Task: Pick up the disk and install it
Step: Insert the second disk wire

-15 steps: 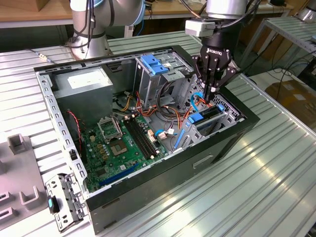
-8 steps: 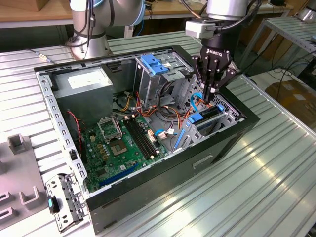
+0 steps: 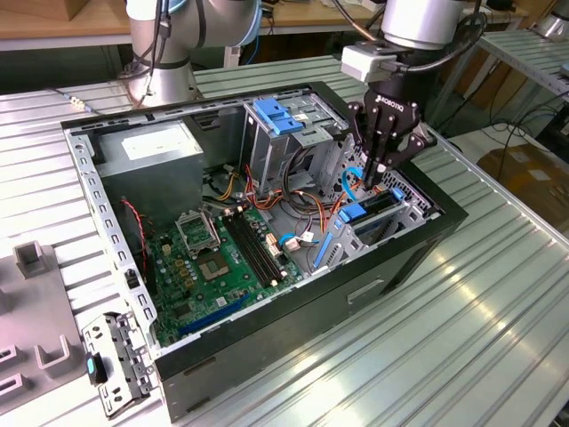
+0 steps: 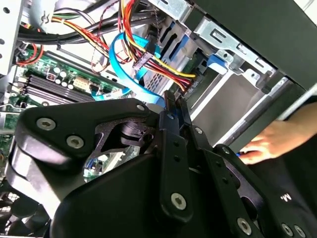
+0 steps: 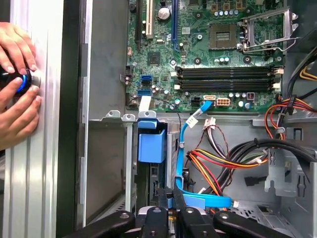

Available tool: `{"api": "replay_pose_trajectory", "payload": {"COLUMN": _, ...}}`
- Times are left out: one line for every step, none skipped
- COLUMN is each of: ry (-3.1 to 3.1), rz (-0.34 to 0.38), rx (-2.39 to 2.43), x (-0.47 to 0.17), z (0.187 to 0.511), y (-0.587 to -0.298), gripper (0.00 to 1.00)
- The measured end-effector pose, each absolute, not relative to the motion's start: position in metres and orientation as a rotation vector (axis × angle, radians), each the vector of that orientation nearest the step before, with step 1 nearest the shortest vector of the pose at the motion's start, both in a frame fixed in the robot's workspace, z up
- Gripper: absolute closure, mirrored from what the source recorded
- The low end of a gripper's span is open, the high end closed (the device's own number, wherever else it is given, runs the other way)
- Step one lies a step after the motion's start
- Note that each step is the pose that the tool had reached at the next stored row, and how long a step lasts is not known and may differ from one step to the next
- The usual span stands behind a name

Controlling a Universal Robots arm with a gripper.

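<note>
1. The black two-fingered end effector (image 3: 375,178) hangs low inside the open black tower computer case (image 3: 293,311), over the metal drive cage at the exterior view's right.
2. In the second wrist view its fingers (image 4: 167,130) are pressed together. We see nothing between them.
3. The silver-grey hard disk in its blue plastic carrier (image 5: 152,145) appears to stand edge-on in the cage slot just beside the fingertips. The blue carrier tabs are visible, and part of the disk's body shows between them. We judge it inserted, but cannot confirm full seating.
4. A flat light-blue data cable (image 5: 181,163) loops right beside the fingertips. The red, yellow and black wire bundle (image 5: 213,161) lies close by.
5. A person's hands (image 5: 15,84) rest on a black knob on the ribbed aluminium surface (image 3: 462,338) outside the case wall.
6. Risks, as we judge them:
   - The fingers could snag the blue cable on any move and strain its connector on the green motherboard (image 3: 222,258).
   - An off-axis push could jam the carrier rails in the slot.
   - The cage walls are tight, so a sideways move may strike sheet metal.
</note>
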State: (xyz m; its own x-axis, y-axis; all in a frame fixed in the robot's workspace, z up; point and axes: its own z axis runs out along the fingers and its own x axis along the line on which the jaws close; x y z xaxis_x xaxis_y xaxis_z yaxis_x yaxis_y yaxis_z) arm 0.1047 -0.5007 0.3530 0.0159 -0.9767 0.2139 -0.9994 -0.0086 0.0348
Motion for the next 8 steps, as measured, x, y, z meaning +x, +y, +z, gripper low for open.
{"api": "replay_pose_trajectory", "payload": {"ry": -2.088, "rz": 0.185, "rx": 2.114, "x": 0.1040, "z": 0.3531, "y": -0.5019, "gripper": 0.84}}
{"api": "replay_pose_trajectory", "payload": {"ry": -2.093, "rz": 0.183, "rx": 2.119, "x": 0.1036, "z": 0.3530, "y": -0.5025, "gripper": 0.84}}
{"api": "replay_pose_trajectory", "payload": {"ry": -2.097, "rz": 0.184, "rx": 2.123, "x": 0.1031, "z": 0.3531, "y": -0.5031, "gripper": 0.84}}
{"api": "replay_pose_trajectory", "payload": {"ry": -2.104, "rz": 0.188, "rx": 2.128, "x": 0.1024, "z": 0.3531, "y": -0.5038, "gripper": 0.84}}
{"api": "replay_pose_trajectory", "payload": {"ry": -2.110, "rz": 0.190, "rx": 2.133, "x": 0.1015, "z": 0.3530, "y": -0.5043, "gripper": 0.84}}
{"api": "replay_pose_trajectory", "payload": {"ry": -2.115, "rz": 0.192, "rx": 2.138, "x": 0.0997, "z": 0.3530, "y": -0.5061, "gripper": 0.84}}
{"api": "replay_pose_trajectory", "payload": {"ry": -2.118, "rz": 0.191, "rx": 2.140, "x": 0.0987, "z": 0.3528, "y": -0.5090, "gripper": 0.84}}
{"api": "replay_pose_trajectory", "payload": {"ry": -2.119, "rz": 0.189, "rx": 2.141, "x": 0.0985, "z": 0.3527, "y": -0.5112, "gripper": 0.84}}
